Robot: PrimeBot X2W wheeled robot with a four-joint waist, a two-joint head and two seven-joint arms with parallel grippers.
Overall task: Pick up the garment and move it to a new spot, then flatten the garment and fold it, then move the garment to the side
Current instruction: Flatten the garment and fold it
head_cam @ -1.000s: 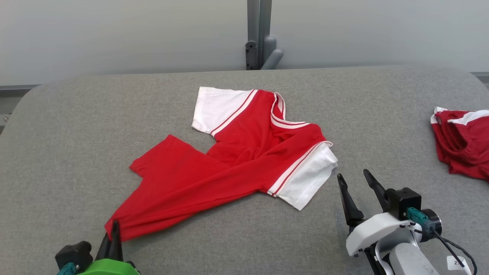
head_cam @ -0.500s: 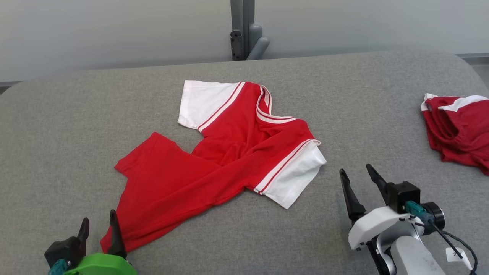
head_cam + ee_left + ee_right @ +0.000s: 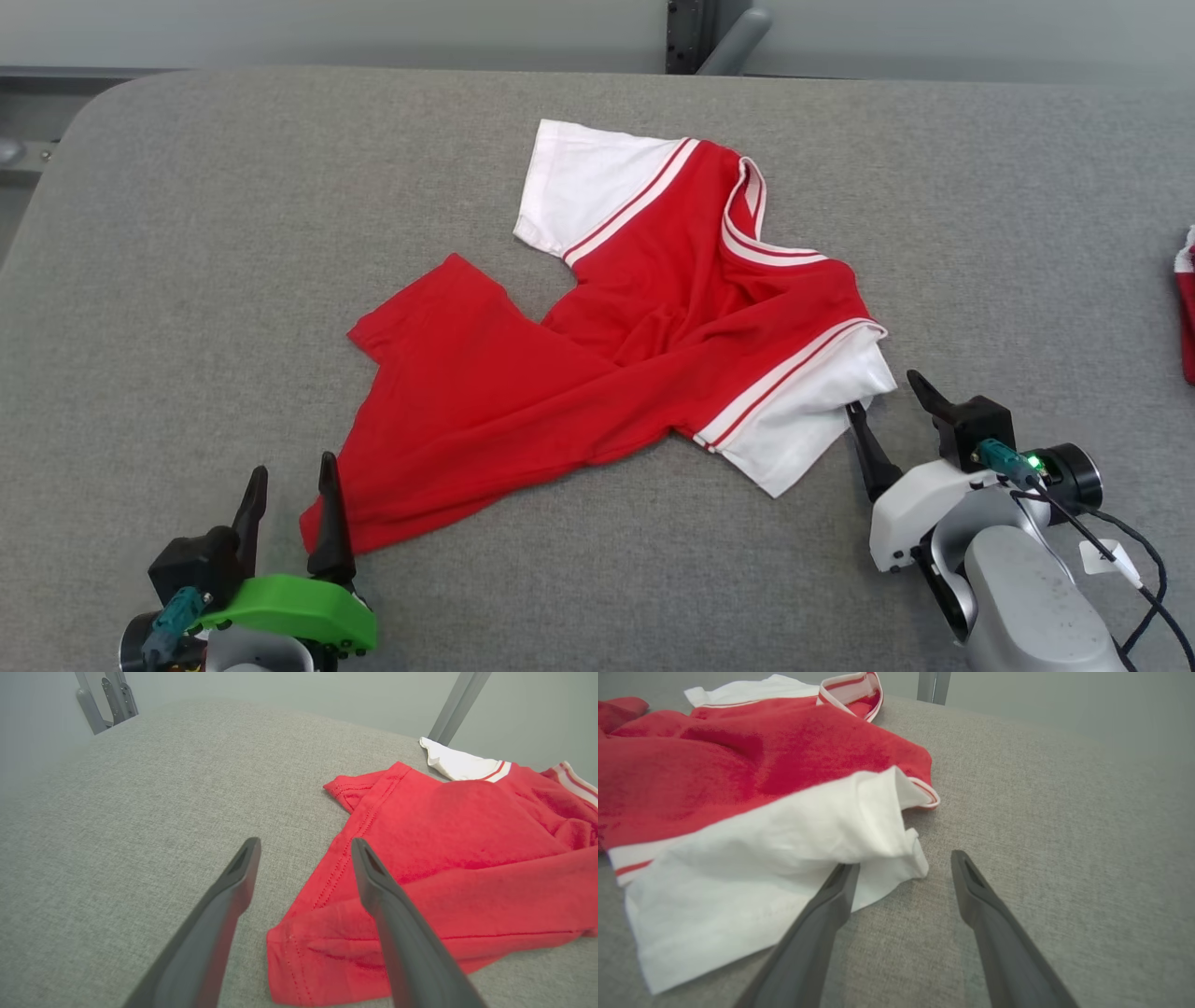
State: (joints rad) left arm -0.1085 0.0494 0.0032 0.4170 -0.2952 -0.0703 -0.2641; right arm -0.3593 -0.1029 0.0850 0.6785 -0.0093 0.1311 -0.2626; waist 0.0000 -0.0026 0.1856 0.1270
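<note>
From the head view, the red shirt (image 3: 607, 373) with white sleeves lay rumpled near the middle of the grey table (image 3: 187, 233), its lower part folded slantwise across itself. The left claw (image 3: 291, 467) stood at the shirt's near bottom corner, fingers apart and holding nothing, one finger right against the hem. The right claw (image 3: 883, 394) sat at the nearer white sleeve (image 3: 803, 420), its fingers likewise apart. Another red garment (image 3: 1187, 308) peeked in at the table's right edge.

In the left wrist view, the spread fingers straddled the hem, one over bare table and the other over red cloth.

In the right wrist view, one fingertip was tucked against the white sleeve's edge. The other was over bare table, with nothing pinched between them.
</note>
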